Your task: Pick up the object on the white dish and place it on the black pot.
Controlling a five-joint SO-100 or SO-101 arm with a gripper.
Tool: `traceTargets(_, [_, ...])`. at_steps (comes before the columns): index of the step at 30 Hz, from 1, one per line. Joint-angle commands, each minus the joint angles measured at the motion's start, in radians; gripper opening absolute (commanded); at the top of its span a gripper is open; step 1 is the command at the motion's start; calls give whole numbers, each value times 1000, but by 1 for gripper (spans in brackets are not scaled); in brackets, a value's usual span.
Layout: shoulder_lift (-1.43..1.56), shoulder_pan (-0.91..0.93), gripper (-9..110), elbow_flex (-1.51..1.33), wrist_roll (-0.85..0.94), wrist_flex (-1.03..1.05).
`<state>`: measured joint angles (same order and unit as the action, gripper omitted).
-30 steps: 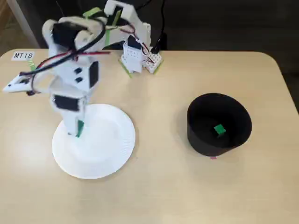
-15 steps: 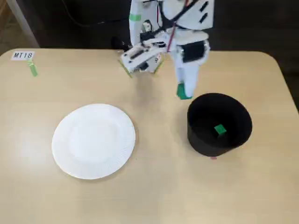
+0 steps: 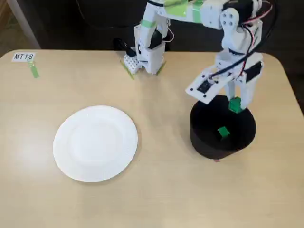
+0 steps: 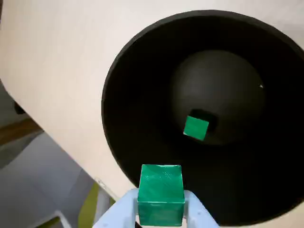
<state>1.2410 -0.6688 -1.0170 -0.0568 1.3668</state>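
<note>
The green cube is held clamped in the gripper above the far edge of the black pot, where a second green cube lies already. The white dish at the left is seen bare. The cube is judged light and stiff, best gripped on two flat opposite faces.

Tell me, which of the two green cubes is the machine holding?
The upper cube, pinched in the tool above the black pot. The other green cube lies loose on the pot's floor.
</note>
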Motion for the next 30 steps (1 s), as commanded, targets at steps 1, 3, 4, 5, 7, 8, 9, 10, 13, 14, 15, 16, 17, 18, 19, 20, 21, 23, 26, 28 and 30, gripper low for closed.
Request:
traceTargets(1, [-20,14,0,6,21,-23])
traceTargets(3, [-49,26,0,8,32,-28])
traceTargets(4, [-63,31,0,9,37,-29])
traceTargets(5, [-77,35,0,11,41,-34])
traceTargets(7, [-98,40,0,14,46,-40])
traceTargets(8, [-104,41,0,14,46,-41])
traceTargets(9, [-112,43,0,14,46,-41])
traceTargets(10, [-118,44,0,14,46,-41])
traceTargets(13, [-127,48,0,14,46,-41])
traceTargets(14, [-129,48,0,14,43,-41])
traceTargets(15, [-129,49,0,14,38,-40])
traceTargets(16, [-130,51,0,14,32,-35])
traceTargets(17, [-132,52,6,14,31,-26])
traceTargets(18, [-133,52,12,14,35,-12])
traceTargets(19, [-133,54,19,14,41,-2])
traceTargets(20, [-133,54,24,14,54,8])
traceTargets(21, [-133,54,28,14,63,14])
traceTargets(23, [-133,57,30,14,67,23])
traceTargets(26, [-127,61,30,14,69,35])
traceTargets(28, [-123,66,27,14,69,40])
traceTargets(30, [-112,72,15,15,49,38])
